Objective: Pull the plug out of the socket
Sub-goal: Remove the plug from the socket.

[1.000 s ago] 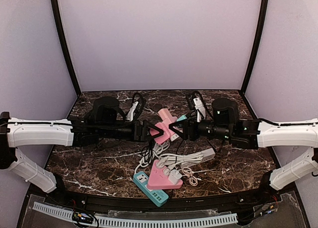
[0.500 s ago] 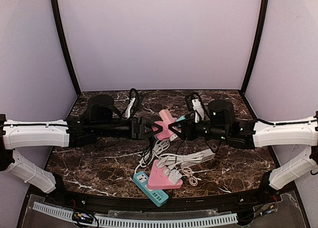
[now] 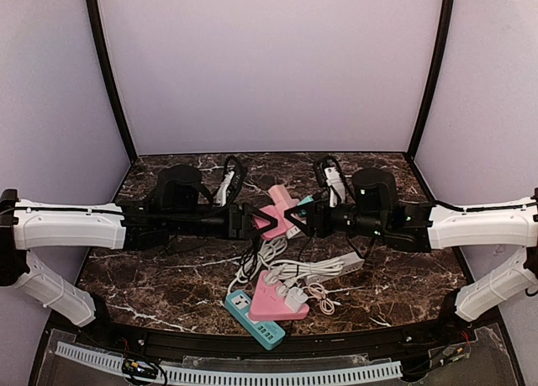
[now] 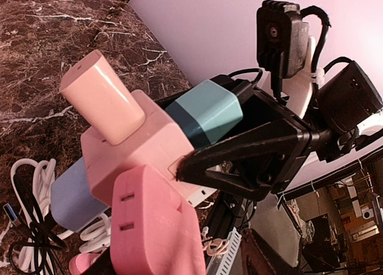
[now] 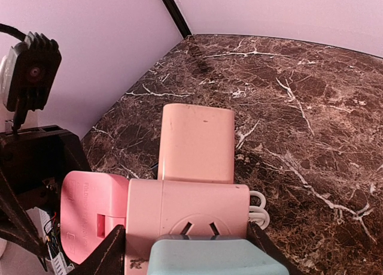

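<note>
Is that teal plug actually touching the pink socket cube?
Touching. The left wrist view shows the teal plug seated flush against the pink socket cube, no gap.

Marble table [image 3: 143, 277] — teal power strip [image 3: 239, 303], pink triangular adapter [image 3: 271, 300], white strip [image 3: 340, 264], white cables [image 3: 267, 253]

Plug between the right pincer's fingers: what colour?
The plug is teal, darker near the socket; best in left wrist view.

Left wrist: pink plug [image 4: 152, 227] runs off bottom edge, between fingertips of left gripper [image 3: 250, 221], grip unreadable. Right wrist: teal plug [image 5: 209, 257] chopped by bottom edge. Overhead: cables [image 3: 290, 270] too tangled and small to trace.
</note>
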`<state>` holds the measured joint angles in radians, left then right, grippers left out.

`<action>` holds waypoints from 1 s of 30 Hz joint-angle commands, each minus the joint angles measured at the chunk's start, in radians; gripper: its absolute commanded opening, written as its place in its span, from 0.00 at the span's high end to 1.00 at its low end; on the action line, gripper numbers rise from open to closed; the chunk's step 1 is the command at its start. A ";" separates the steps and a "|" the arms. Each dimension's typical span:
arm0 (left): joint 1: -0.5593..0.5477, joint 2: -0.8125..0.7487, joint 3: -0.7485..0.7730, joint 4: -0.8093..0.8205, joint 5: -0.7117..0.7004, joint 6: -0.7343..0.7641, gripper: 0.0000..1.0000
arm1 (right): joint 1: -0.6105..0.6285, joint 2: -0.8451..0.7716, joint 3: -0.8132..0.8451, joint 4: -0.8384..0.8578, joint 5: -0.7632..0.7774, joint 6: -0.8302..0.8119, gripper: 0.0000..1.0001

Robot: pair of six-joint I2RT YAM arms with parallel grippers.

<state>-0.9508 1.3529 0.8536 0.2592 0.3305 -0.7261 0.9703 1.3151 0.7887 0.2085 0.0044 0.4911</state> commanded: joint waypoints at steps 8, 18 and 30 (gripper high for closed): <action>-0.002 0.041 0.029 -0.018 -0.018 -0.015 0.45 | 0.003 -0.007 0.066 0.073 0.040 -0.050 1.00; 0.011 0.035 -0.006 0.040 -0.019 -0.093 0.59 | 0.028 -0.001 0.069 0.037 0.128 -0.094 1.00; 0.016 0.052 -0.028 0.068 -0.024 -0.160 0.67 | 0.087 -0.016 0.051 0.071 0.268 -0.192 1.00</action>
<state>-0.9398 1.3979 0.8459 0.2981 0.3069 -0.8566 1.0386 1.3190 0.8112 0.1638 0.1711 0.3645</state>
